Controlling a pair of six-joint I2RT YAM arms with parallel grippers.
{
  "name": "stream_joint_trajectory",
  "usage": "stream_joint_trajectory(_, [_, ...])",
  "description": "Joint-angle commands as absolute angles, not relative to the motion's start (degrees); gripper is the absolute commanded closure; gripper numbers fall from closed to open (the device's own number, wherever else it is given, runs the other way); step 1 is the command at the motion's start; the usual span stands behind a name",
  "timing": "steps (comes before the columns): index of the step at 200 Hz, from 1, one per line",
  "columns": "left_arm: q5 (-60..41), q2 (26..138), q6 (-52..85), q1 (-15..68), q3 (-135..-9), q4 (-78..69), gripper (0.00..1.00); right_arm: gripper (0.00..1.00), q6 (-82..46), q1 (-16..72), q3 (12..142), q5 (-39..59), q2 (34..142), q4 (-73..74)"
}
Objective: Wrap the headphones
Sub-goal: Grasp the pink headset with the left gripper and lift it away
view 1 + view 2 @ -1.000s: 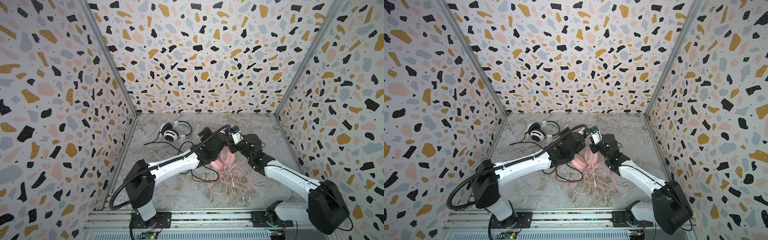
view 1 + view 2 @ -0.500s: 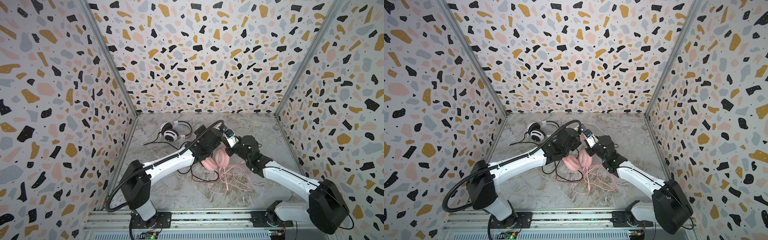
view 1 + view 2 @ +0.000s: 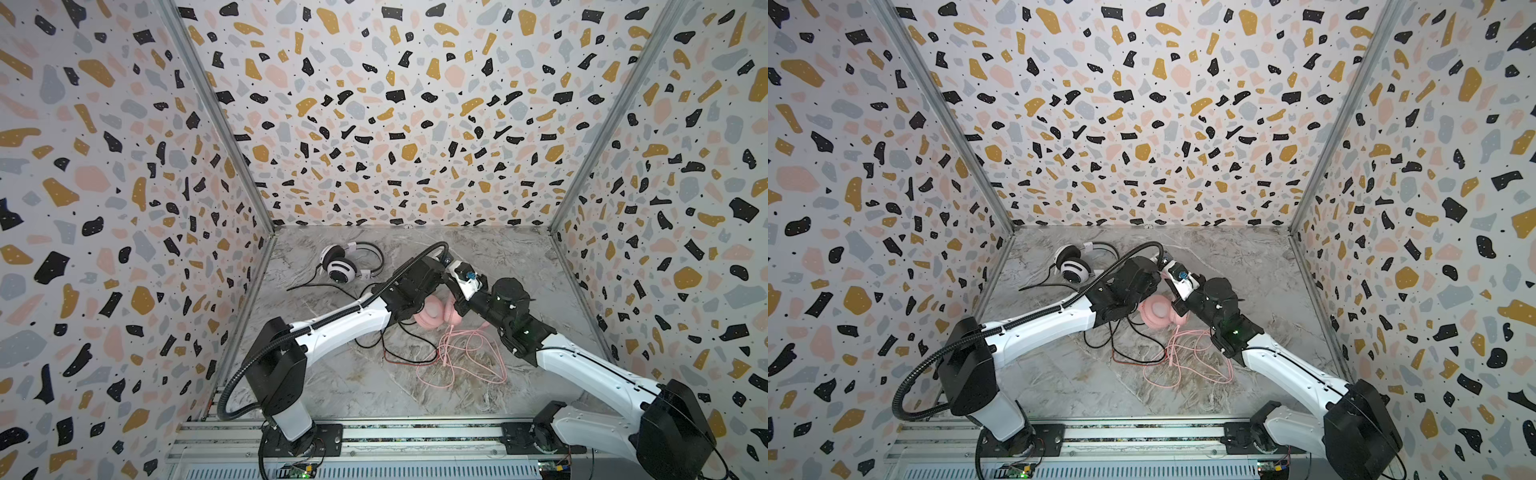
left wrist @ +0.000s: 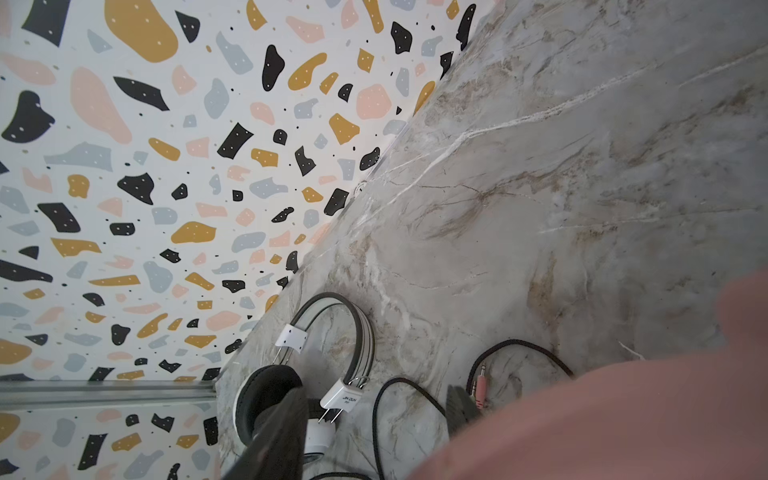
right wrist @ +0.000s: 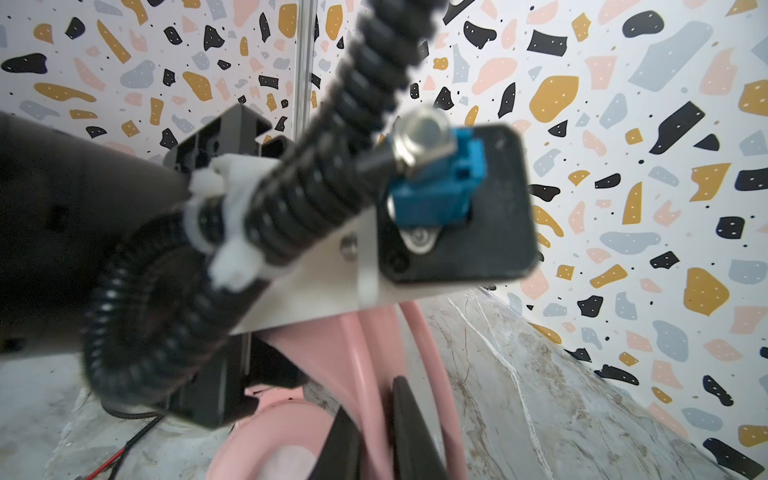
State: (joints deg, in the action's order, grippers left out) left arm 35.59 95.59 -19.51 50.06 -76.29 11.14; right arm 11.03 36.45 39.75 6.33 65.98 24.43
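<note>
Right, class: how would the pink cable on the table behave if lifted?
Probably floppy: the pink cable lies in loose, tangled loops on the table. Likely light, being thin. It runs to the pink headphones, so it may tug them.

Left wrist view: the fingers [image 4: 282, 432] of the left gripper [image 4: 374, 403] are blurred, and whether they grip cannot be told. A blurred mass of the pink headphones [image 4: 602, 415] hides one finger's base; the other finger hides part of a white headphones [image 4: 270, 390] cup. Right wrist view: beyond the right gripper [image 5: 372, 401], the left arm's conduit [image 5: 328, 166] is out of focus.
</note>
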Motion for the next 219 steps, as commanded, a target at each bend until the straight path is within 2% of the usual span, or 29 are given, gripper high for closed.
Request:
stream_joint_trajectory(1, [35.4,95.3,-19.3,49.5,-78.1,11.4,0.56,0.84,10.7,36.6,40.5,8.0,64.7,29.3])
stream_joint_trajectory(18, [34.8,94.7,-19.3,49.6,-77.8,11.3,0.67,0.84,10.6,36.6,40.9,8.7,65.3,28.9])
stream_joint_trajectory(34, [34.0,93.8,-19.2,49.4,-77.5,11.0,0.69,0.84,10.5,36.5,40.9,9.1,65.5,28.9])
stream_joint_trajectory(49, [32.8,92.9,-19.2,49.4,-76.9,10.6,0.78,0.84,10.2,36.4,41.0,9.4,65.7,28.8])
stream_joint_trajectory(64, [32.2,92.1,-18.9,49.3,-76.3,10.2,0.98,0.83,9.5,35.8,41.3,10.5,66.0,28.7])
stream_joint_trajectory(68, [32.2,91.9,-18.7,49.3,-76.1,10.0,1.0,0.83,9.2,35.6,41.3,10.9,66.2,28.6])
stream_joint_trajectory(115, [31.8,90.2,-16.3,47.6,-75.0,9.6,1.0,0.72,5.1,32.2,41.5,14.5,66.3,28.7])
stream_joint_trajectory(131, [30.7,89.8,-14.6,46.1,-74.9,10.1,1.0,0.61,3.9,31.2,41.6,15.5,66.4,28.8])
stream_joint_trajectory(143, [30.3,89.7,-12.8,44.9,-75.1,10.7,1.0,0.49,2.9,30.4,41.8,17.0,66.4,28.6])
stream_joint_trajectory(156, [29.9,89.8,-10.7,43.3,-75.7,11.9,1.0,0.42,1.0,29.0,41.9,19.0,66.0,28.7])
stream_joint_trajectory(193, [27.1,90.0,-5.6,38.1,-79.9,19.5,1.0,0.36,-3.3,25.1,42.1,23.3,64.9,28.9])
stream_joint_trajectory(212, [31.2,89.6,-3.1,36.5,-82.1,23.3,1.0,0.33,-3.5,24.6,43.1,24.5,65.3,27.2])
stream_joint_trajectory(219, [31.8,89.1,-2.1,35.5,-82.7,24.5,1.0,0.29,-3.9,24.5,43.2,25.2,65.7,27.4])
